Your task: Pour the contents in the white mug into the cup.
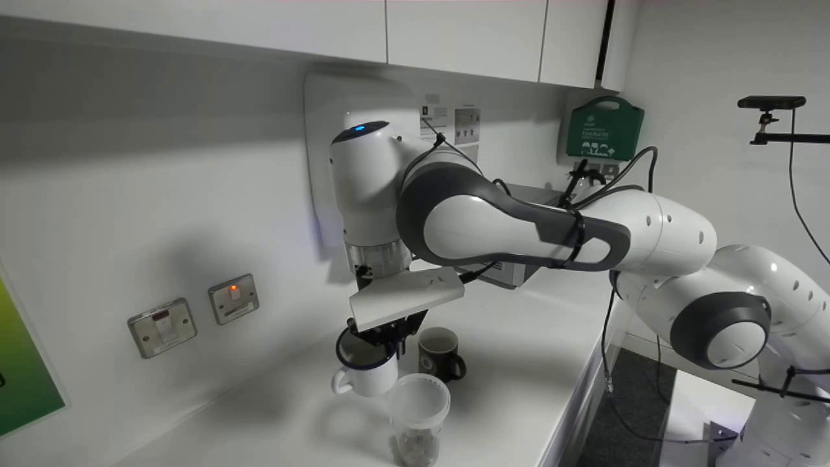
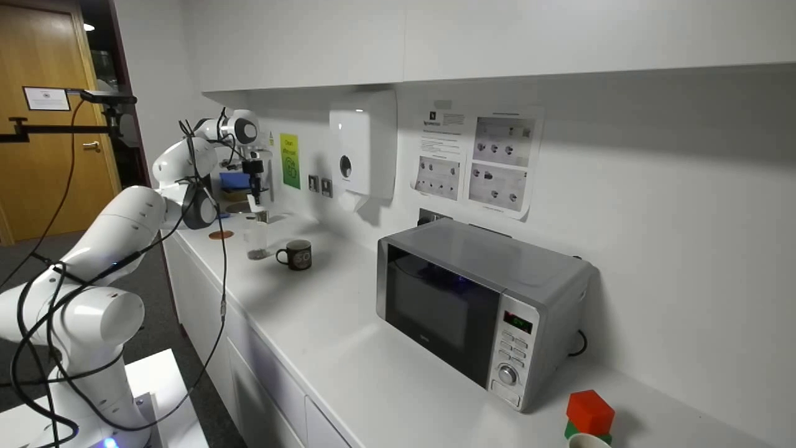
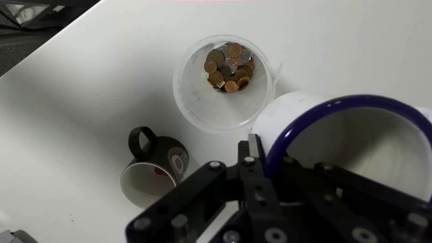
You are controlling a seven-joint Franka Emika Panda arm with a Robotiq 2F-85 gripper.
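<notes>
Black two-finger gripper (image 3: 270, 154): pinching the side of a small white mug (image 1: 374, 381) with dark blue rim and loop handle, one finger inside, one outside
White mug: held up above the long white counter (image 2: 336, 323), mouth upward, handle opposite the fingers
Pale translucent handleless plastic cup (image 1: 420, 405): upright on the counter, just beside the white mug, its rim the lower; touching or apart, cannot tell; copper and silver coins (image 3: 229, 67) at its bottom
Black mug (image 3: 165, 149) with pale inside, loop handle and round print: upright on the counter near the cup, on the gripper's other side from the white mug, the nearest obstacle there
White-and-grey jointed robot arm (image 1: 519, 237): extended over the counter
Flat brown disc (image 2: 221, 234): on the counter near its front edge
Metal switch plate (image 1: 233, 298) with lit red lamp: on the white wall (image 1: 194, 214), beside another metal switch plate (image 1: 162, 327)
Grey boxy microwave (image 2: 454, 305): on the counter, well apart from the cup, partly hidden by the arm in an exterior view
Green first-aid case (image 1: 605, 126): on the wall at the far end
Wooden door (image 2: 37, 174): farthest back
</notes>
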